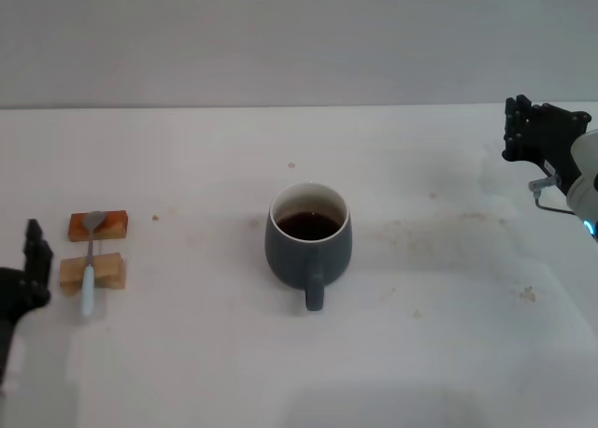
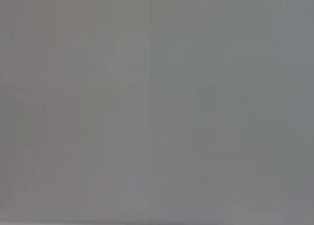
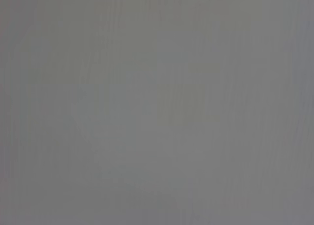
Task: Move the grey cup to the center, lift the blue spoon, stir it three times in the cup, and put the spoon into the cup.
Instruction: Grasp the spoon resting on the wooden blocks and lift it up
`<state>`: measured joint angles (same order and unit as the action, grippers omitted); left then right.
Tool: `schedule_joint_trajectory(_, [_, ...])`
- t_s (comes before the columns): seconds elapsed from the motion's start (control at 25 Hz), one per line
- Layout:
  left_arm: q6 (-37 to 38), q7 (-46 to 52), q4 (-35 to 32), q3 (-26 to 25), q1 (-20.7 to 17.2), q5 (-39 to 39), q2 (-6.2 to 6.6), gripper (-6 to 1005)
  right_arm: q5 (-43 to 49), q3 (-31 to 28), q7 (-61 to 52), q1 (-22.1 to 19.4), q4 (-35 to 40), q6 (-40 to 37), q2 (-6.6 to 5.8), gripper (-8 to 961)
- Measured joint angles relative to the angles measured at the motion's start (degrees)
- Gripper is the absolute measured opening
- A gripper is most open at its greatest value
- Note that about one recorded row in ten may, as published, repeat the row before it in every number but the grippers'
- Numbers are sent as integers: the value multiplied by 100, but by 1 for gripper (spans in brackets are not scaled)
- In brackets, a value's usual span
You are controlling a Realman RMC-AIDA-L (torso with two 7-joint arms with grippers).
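The grey cup (image 1: 308,242) stands upright at the middle of the white table, with dark liquid inside and its handle turned toward me. The blue spoon (image 1: 89,262) lies at the far left across two small wooden blocks (image 1: 93,250), its metal bowl on the far block and its pale handle toward me. My left gripper (image 1: 35,250) sits low at the left edge, just left of the spoon and apart from it. My right gripper (image 1: 523,129) is raised at the far right, well away from the cup. Both wrist views show only plain grey.
The white table (image 1: 187,353) carries faint stains to the right of the cup. A grey wall runs along the table's far edge.
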<state>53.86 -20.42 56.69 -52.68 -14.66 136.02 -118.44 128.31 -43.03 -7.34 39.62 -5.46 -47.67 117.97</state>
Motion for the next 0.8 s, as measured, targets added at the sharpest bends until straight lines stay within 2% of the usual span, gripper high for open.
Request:
schedule_joint_trajectory(0.2, [175, -439, 38, 745, 25, -775, -1, 567, 0, -4, 2, 30, 1, 8, -11, 74])
schedule_joint_trajectory(0.52, [506, -516, -202, 1220, 113, -1358, -16, 565, 1, -110, 20, 8, 1, -12, -12, 73])
schedule_joint_trajectory(0.64, [585, -515, -426, 1367, 286, -1634, -23, 565, 1, -238, 125, -25, 1, -38, -11, 73])
schedule_joint_trajectory(0.8, [931, -515, -792, 1830, 659, -2330, -28, 563, 1, -354, 292, -75, 1, -40, 0, 73])
